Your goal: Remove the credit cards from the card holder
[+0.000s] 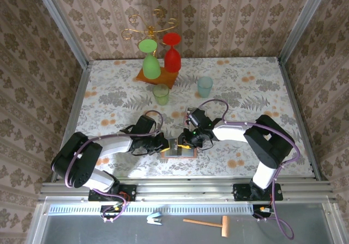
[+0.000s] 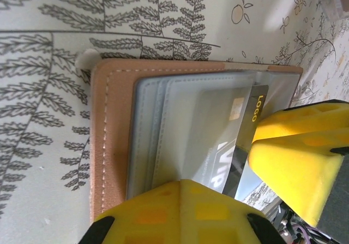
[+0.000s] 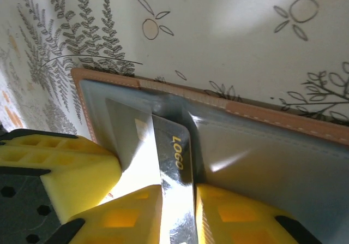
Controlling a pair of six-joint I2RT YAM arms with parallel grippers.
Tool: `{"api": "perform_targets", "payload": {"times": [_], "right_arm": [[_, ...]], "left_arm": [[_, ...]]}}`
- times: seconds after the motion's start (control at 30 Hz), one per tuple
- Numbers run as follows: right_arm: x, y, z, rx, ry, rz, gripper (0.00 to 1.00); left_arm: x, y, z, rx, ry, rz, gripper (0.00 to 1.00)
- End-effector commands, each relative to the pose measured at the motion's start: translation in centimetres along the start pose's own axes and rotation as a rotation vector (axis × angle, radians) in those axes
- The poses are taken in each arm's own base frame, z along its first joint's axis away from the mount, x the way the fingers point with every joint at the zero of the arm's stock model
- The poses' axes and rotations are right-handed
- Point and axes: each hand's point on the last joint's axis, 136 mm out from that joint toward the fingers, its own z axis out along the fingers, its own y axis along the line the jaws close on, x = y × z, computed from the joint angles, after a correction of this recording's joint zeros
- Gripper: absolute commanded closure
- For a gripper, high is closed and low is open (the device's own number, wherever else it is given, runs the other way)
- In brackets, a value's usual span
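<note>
1. We see a credit card with a yellow "LOGO" on it. One end sits in a clear pocket of the card holder. The other end sticks out.
2. The card holder lies open and flat on the flowery tablecloth. It is tan outside and grey inside.
3. The right gripper has the free end of the card between its two yellow fingers. Its jaws are still part open.
4. The left gripper is at the other side of the holder. Its yellow fingers are pressed together, with no gap we can see, over the holder's edge.
5. Well behind the holder stand a pale green cup and a pale blue cup. There is also a wooden stand with a green glass and a red glass, both upside down.
6. In front of the holder, past the table edge, lies a wooden mallet.
</note>
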Motion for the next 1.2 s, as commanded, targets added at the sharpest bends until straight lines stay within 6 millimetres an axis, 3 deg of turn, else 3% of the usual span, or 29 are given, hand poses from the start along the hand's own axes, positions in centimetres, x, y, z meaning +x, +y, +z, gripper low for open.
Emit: {"api": "perform_targets", "payload": {"times": [0.0,0.63,1.17], "right_arm": [[0.3,-0.3,0.6,-0.033,0.028,0.030,0.79],[-0.2,0.1,-1.2,-0.048,-0.023,0.021,0.93],[0.2,-2.9,-2.6,0.015,-0.041,0.029,0.94]], "left_arm": [[0.6,1.6,0.5,-0.060,0.025,-0.007,0.95],[0.8,1.9,0.5,-0.063,0.028,-0.012,0.95],[0.9,1.9,0.3,-0.061,0.026,-0.016,0.95]]}}
